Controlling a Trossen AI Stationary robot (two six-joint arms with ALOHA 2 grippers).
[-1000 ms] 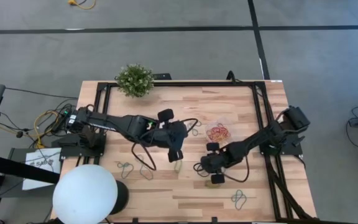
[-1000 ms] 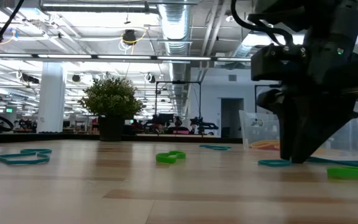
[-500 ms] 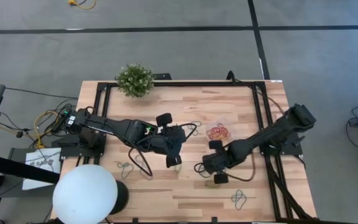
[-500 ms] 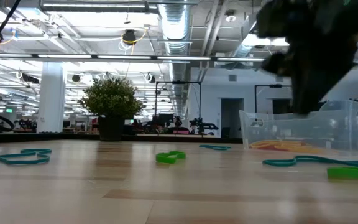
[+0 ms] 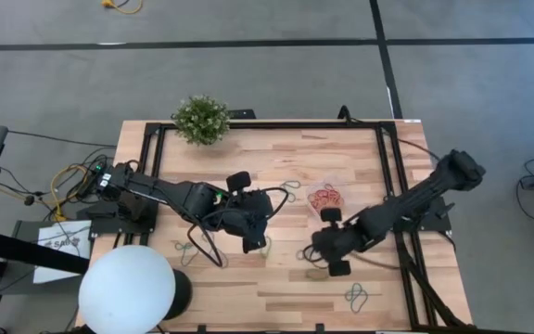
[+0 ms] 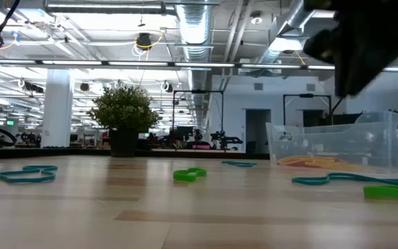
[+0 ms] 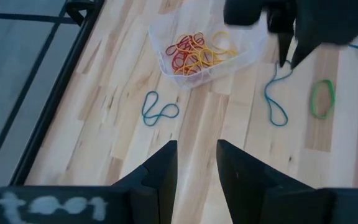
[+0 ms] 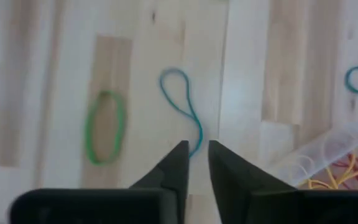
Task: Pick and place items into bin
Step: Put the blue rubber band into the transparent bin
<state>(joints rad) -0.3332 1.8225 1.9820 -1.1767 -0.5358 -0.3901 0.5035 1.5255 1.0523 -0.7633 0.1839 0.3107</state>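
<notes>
- While the right gripper (image 8: 194,149) hangs above the table with its fingers only narrowly parted and nothing between them, the blue band (image 8: 185,102) lies flat on the wood just ahead of its tips, with its near end almost under them
- The step in hand looks like picking this band; the fingers would do well to spread wider first, then come straight down astride the thin near strand, so that one tip lands on each side
- A green band (image 8: 104,127) lies beside the blue one and apart from it, so a clean pinch should lift only one
- The bin (image 6: 385,138), already holding red, yellow and orange bands, sits near the gripper on its other side; a short carry over the wall should do
- The left gripper (image 7: 196,149) waits further off, slightly spread and empty
</notes>
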